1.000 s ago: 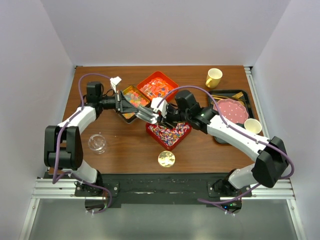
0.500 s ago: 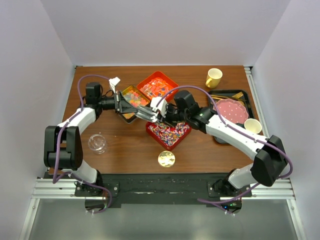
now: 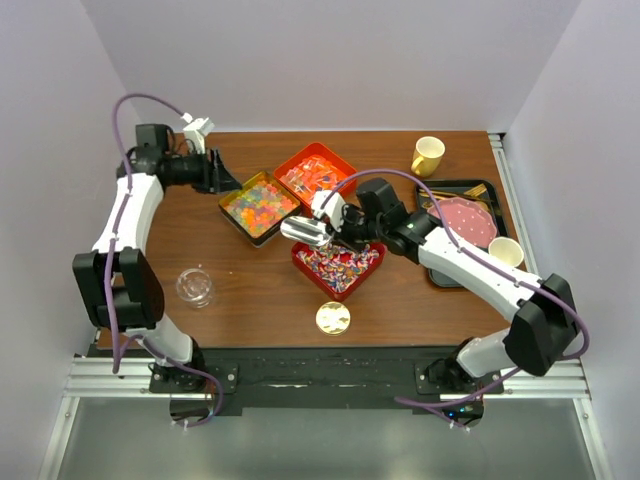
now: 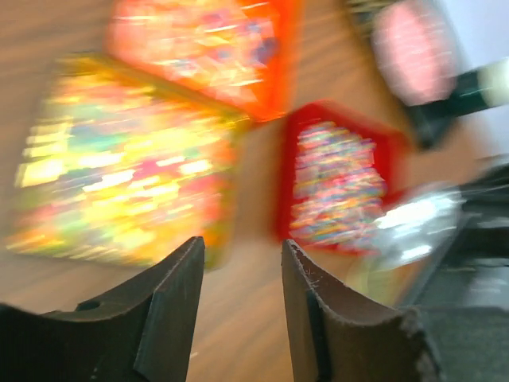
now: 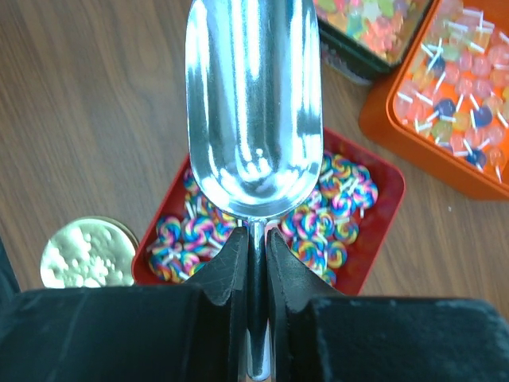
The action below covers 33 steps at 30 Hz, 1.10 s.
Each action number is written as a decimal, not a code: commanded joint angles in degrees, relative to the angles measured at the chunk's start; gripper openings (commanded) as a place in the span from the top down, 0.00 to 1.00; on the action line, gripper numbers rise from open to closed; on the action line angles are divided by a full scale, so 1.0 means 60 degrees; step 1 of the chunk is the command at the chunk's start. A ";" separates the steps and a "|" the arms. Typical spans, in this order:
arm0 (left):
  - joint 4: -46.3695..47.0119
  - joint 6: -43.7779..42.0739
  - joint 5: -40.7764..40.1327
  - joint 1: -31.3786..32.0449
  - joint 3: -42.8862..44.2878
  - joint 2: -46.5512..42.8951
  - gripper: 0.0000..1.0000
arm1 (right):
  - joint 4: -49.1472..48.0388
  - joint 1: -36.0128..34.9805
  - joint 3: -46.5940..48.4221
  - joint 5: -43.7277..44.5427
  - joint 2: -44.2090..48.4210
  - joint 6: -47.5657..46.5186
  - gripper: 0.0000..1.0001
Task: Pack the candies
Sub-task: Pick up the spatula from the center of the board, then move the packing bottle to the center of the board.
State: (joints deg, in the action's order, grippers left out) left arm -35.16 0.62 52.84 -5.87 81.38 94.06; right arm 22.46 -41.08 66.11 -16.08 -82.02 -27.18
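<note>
Scooping step, by my read. Right hand (image 5: 256, 247) clamped on the handle of an empty metal scoop (image 5: 254, 103), whose bowl reaches ahead of the fingers past the red tray's (image 5: 387, 185) rim. Swirled candies (image 5: 338, 219) lie directly beneath the hand. Left hand (image 4: 238, 267) apart, holding nothing. Next move probably needs a dip and a level push through the pile. Tray walls crowd the scoop; bare counter (image 5: 87, 103) lies ahead-left, and the gold lid (image 5: 86, 253) sits just left of the hand.

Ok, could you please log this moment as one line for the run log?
left gripper: open, empty | right gripper: shut on scoop handle | scoop: empty, above edge of red tray
</note>
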 commanded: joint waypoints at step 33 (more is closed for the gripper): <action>-0.3106 -0.8469 -0.5175 -0.0402 -0.4819 -0.2083 0.62 | 0.0490 0.0680 -0.0807 -0.0104 0.1774 -0.0099 1.00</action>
State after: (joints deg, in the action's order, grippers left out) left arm -56.66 -51.79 19.05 -12.86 53.95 84.05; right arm 27.40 -37.10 62.33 -16.14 -74.19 -28.64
